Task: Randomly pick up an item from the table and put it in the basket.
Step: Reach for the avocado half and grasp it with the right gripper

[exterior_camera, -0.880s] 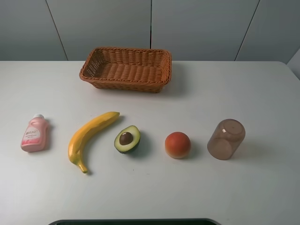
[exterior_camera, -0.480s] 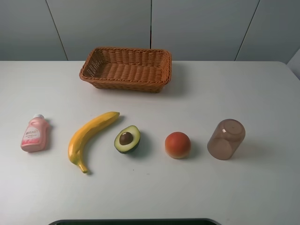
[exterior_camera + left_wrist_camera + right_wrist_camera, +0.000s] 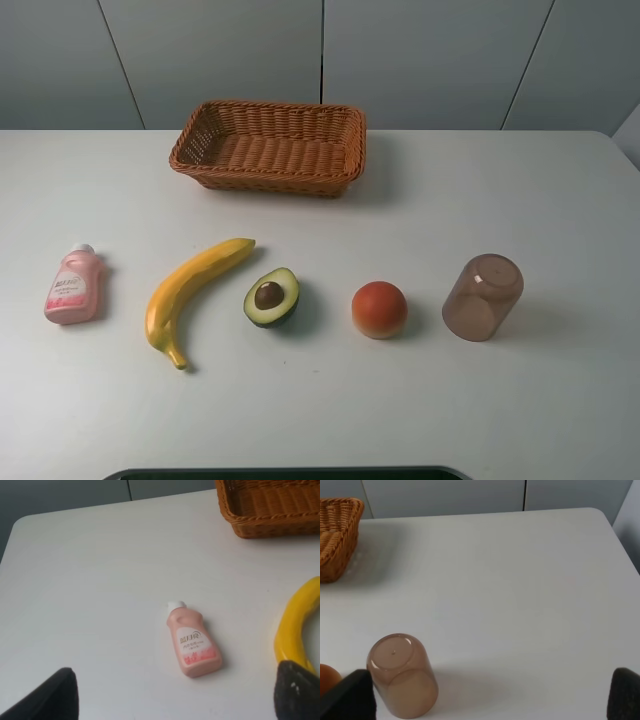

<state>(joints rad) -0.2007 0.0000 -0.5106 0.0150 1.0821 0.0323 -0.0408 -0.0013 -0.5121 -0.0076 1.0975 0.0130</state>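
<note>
Nothing is shifting since the earlier frames. The table (image 3: 560, 200) is filling the high view, the basket (image 3: 270, 145) sitting empty at upper centre. The avocado (image 3: 271, 297) is lying lower centre, between the banana (image 3: 190, 295) and the round fruit (image 3: 379, 309), untouched. The left gripper (image 3: 175, 692) and right gripper (image 3: 490, 692) are hanging spread wide, holding nothing. Picking is only starting; next, one arm is likely needing to reach down over the avocado.
</note>
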